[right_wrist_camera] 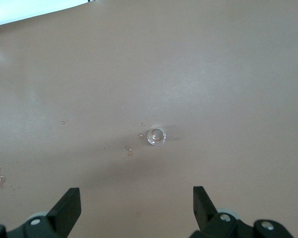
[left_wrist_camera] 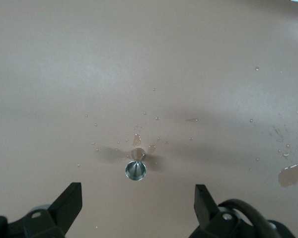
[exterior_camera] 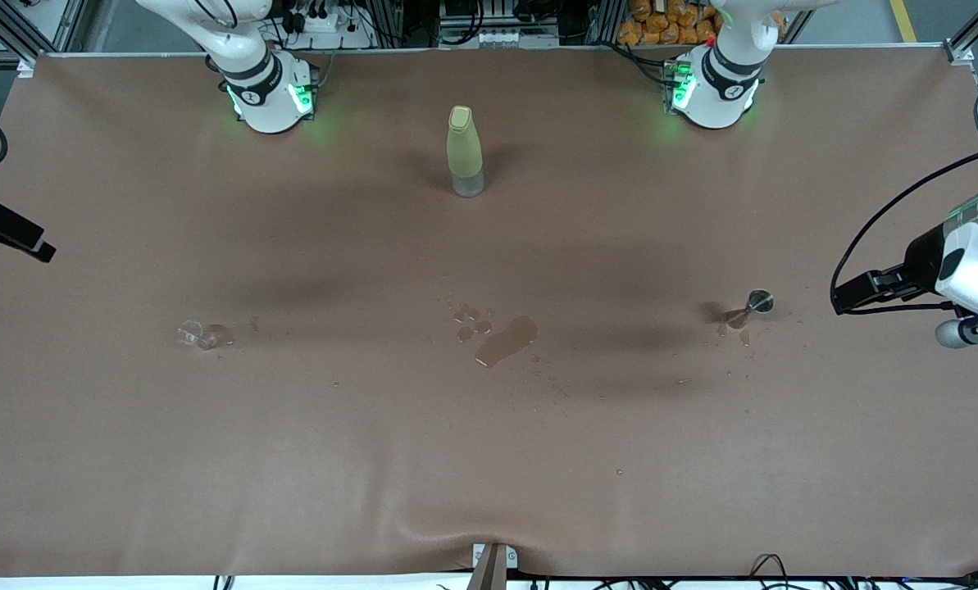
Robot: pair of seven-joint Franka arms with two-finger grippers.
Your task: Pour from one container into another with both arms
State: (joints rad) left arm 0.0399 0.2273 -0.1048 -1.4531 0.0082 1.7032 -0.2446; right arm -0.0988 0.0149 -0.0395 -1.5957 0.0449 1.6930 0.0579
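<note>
The left tool (left_wrist_camera: pixel 134 208) is held wide open and empty above the jigger (left_wrist_camera: pixel 135 167), near the table (exterior_camera: pixel 489 459) edge at the left arm's end. The right tool (right_wrist_camera: pixel 134 208), equally open and empty, is held over the glass cup (right_wrist_camera: pixel 156 136) toward the right arm's end.

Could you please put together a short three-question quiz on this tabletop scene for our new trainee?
1. True or false: the left gripper is shut on the steel jigger.
2. Which thing stands nearest the robots' bases: (a) the glass cup, (b) the jigger, (c) the yellow-green bottle?
3. What lies on the table about midway between cup and jigger?

Key:
1. False. Both the left gripper and the right gripper are open and hold nothing.
2. (c), the bottle.
3. A puddle of spilled liquid with droplets beside it.
</note>
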